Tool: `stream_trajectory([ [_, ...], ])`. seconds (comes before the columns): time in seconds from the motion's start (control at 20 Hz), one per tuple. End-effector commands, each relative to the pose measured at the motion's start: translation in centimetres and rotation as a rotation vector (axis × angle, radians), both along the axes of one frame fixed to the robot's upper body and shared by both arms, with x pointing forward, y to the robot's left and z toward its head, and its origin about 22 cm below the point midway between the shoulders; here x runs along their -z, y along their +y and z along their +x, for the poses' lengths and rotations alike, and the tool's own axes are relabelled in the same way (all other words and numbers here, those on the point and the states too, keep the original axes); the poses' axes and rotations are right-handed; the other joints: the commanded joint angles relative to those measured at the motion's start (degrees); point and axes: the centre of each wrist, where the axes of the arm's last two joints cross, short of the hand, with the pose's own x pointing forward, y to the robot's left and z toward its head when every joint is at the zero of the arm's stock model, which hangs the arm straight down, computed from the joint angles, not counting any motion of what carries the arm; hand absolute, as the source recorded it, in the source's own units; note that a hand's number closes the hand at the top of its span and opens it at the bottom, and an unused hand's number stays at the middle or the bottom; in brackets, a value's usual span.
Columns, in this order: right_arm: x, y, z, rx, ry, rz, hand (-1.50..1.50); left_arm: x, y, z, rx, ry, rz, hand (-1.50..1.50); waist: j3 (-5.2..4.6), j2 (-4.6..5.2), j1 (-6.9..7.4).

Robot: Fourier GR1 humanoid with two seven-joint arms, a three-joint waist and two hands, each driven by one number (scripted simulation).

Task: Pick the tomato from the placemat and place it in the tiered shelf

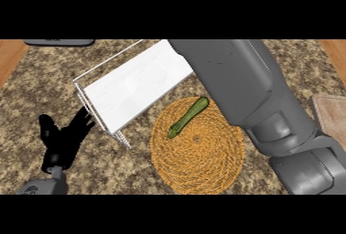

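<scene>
Looking down at the counter, I see my left hand [61, 146] at 8 o'clock, resting with its fingers spread and straight, holding nothing. At 11 o'clock from centre stands the white shelf [138, 84], its top tier bare. The round woven placemat [199, 164] lies at 5 o'clock. A long green vegetable [188, 117] lies on its 12 o'clock part. My right forearm [250, 91] runs from 4 to 12 o'clock; the right hand is out of view, so I cannot tell its state. Nor can I tell where the tomato is. A board [332, 116] sits at 3 o'clock.
</scene>
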Motion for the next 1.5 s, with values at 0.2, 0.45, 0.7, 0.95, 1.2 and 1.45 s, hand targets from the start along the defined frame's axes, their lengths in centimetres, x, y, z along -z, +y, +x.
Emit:
stream_trajectory([
  [0.2,-0.8,-0.5,1.0,-0.022,-0.009,-0.035,1.50,0.3,-0.5,0.8,-0.011,0.036,-0.002,0.00,-0.21,0.15,-0.43],
  [0.45,0.0,-1.1,1.6,0.038,0.092,0.129,1.50,0.3,0.5,-0.6,0.011,0.044,-0.010,0.00,-0.17,0.03,-0.25],
  [0.7,-2.5,-1.5,1.4,0.063,0.162,0.274,-1.50,-0.7,0.5,-0.2,-0.004,0.049,-0.015,0.00,-0.15,-0.16,-0.36],
  [0.95,-2.0,-2.1,2.1,0.029,0.302,0.442,-1.50,0.2,-0.8,0.6,-0.005,0.036,0.009,0.00,-0.17,0.04,-0.51],
  [1.2,-3.7,-3.6,2.4,0.040,0.368,0.610,-1.50,0.5,1.7,-0.9,0.003,0.061,-0.011,0.00,-0.18,0.01,0.08],
  [1.45,-6.2,-6.1,2.7,0.216,0.280,0.708,-1.50,-0.1,0.0,0.0,-0.003,0.040,-0.018,0.00,-0.22,0.25,0.33],
])
